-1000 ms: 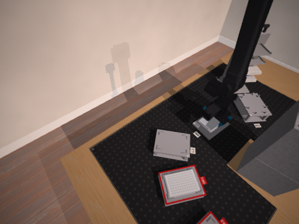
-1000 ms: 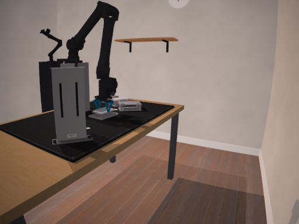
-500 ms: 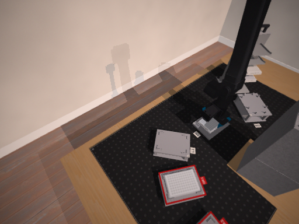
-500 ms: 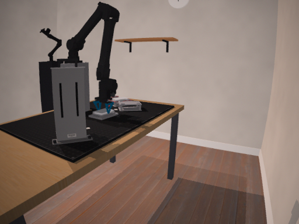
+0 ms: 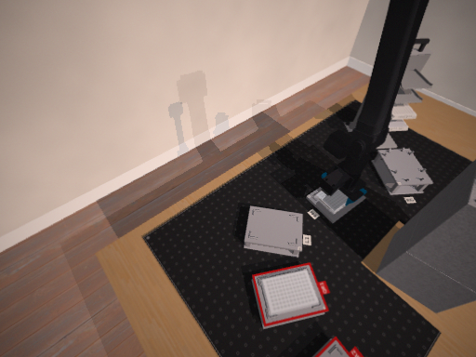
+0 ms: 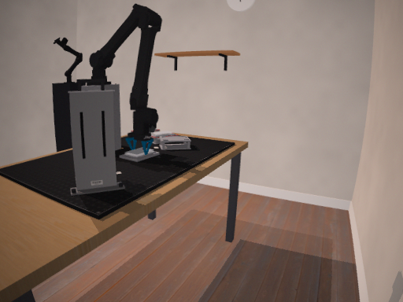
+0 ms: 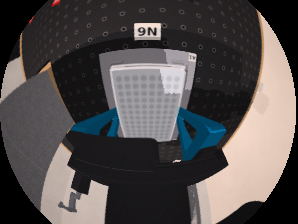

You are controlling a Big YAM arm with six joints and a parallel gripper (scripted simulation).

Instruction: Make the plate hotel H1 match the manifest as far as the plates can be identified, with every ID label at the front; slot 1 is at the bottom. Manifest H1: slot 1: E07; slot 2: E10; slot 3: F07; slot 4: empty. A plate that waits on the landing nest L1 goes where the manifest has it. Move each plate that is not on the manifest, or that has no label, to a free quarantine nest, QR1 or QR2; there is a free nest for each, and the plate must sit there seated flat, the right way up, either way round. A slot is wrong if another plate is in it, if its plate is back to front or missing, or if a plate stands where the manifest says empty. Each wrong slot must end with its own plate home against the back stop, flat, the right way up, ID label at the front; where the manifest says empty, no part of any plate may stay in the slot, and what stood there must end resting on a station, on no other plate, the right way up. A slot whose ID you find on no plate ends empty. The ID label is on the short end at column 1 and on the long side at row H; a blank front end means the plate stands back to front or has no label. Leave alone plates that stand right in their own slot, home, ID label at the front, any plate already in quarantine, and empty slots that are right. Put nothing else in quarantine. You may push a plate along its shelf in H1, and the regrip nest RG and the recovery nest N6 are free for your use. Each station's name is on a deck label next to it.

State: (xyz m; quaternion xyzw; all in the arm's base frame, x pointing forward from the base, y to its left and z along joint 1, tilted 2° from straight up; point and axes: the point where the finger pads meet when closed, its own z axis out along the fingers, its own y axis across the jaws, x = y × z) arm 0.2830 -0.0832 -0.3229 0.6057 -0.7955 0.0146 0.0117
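My gripper (image 5: 336, 194) (image 6: 140, 152) (image 7: 147, 110) is shut on a white well plate (image 5: 327, 200) (image 7: 140, 90), one blue finger at each long side. The plate is level, at the recovery nest N6 (image 5: 336, 218) (image 6: 135, 159) (image 7: 105, 72); I cannot tell whether it is fully seated. No ID is readable on it. The hotel H1 (image 5: 415, 70) (image 6: 94, 134) shows its back in the exterior view; in the top view two pale plates stand in its lower part, IDs unreadable. A white plate (image 5: 289, 292) lies in the red nest QR1 (image 5: 323, 308).
The landing nest L1 (image 5: 274, 228) bears no plate. The regrip nest RG (image 5: 404, 166) stands between N6 and H1. The red edge of QR2 (image 5: 331, 345) shows at the bottom of the top view. A tall grey block (image 5: 432, 251) (image 7: 30, 115) stands beside the mat.
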